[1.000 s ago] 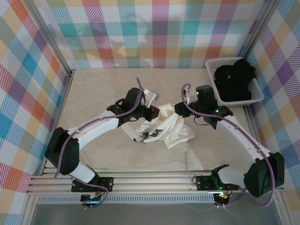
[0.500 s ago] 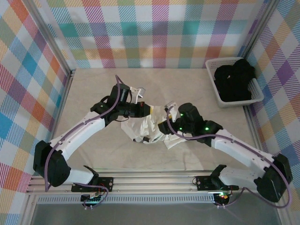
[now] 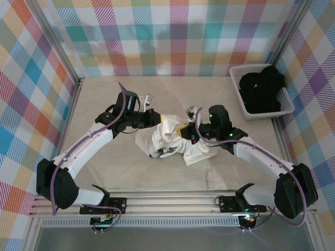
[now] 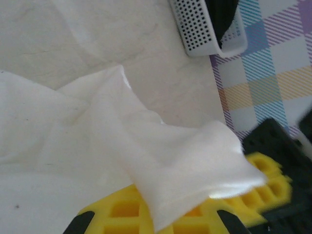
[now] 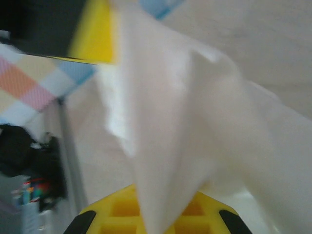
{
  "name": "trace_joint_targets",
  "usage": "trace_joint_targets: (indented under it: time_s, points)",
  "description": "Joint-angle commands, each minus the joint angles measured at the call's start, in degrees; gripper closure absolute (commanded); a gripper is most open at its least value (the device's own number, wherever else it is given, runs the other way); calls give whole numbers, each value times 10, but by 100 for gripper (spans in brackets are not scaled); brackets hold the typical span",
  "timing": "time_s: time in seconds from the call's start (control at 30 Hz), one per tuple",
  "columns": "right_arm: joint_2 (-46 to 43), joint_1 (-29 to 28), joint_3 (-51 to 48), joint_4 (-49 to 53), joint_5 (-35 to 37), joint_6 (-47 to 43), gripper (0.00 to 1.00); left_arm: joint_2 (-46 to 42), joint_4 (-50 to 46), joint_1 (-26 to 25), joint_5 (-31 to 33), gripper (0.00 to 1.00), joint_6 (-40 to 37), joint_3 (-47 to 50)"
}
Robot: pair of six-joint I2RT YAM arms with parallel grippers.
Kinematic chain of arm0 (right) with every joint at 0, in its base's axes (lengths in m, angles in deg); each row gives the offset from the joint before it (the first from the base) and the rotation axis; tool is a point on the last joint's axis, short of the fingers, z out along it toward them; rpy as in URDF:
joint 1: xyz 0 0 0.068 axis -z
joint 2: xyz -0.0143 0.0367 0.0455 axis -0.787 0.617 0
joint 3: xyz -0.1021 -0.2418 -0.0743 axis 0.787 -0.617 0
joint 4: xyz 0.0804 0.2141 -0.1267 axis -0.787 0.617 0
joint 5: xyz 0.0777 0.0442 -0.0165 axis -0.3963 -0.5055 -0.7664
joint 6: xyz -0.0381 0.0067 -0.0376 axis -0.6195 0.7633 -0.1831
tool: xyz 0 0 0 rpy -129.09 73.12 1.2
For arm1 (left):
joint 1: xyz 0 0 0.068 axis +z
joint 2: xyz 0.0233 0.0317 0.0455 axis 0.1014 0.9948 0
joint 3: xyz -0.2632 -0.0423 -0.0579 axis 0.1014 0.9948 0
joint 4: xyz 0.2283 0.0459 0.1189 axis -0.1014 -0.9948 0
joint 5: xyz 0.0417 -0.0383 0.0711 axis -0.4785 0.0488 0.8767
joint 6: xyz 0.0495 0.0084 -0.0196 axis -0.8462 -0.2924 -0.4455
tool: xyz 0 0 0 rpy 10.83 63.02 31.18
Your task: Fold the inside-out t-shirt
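the inside-out t-shirt (image 3: 168, 142), bunched at mid-table between the arms, is clamped along its far edge by the left gripper (image 3: 158, 120) and the right gripper (image 3: 187, 131), probably to be lifted and spread.

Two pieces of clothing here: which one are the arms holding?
The white t-shirt, crumpled mid-table: the left end effector and right end effector both pinch it. The black garment sits apart in the basket.
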Motion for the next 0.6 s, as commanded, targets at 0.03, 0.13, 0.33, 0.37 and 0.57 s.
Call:
trace_joint_targets:
  time_s: [0.03,0.13,0.33,0.37,0.57]
  points:
    - [12,8,-6,-87,-144,30,100,32,12,4,22,81,11,-24]
    - [25,13,2,-83,-135,33,100,21,-8,4,58,60,-7,-22]
    - [39,20,9,-72,-118,32,100,-66,-41,-6,128,41,-44,38]
    - [40,22,9,-70,-116,31,100,-78,-32,-9,100,41,-41,52]
    - [35,24,7,-59,-102,26,100,-62,79,-34,-65,40,10,95]
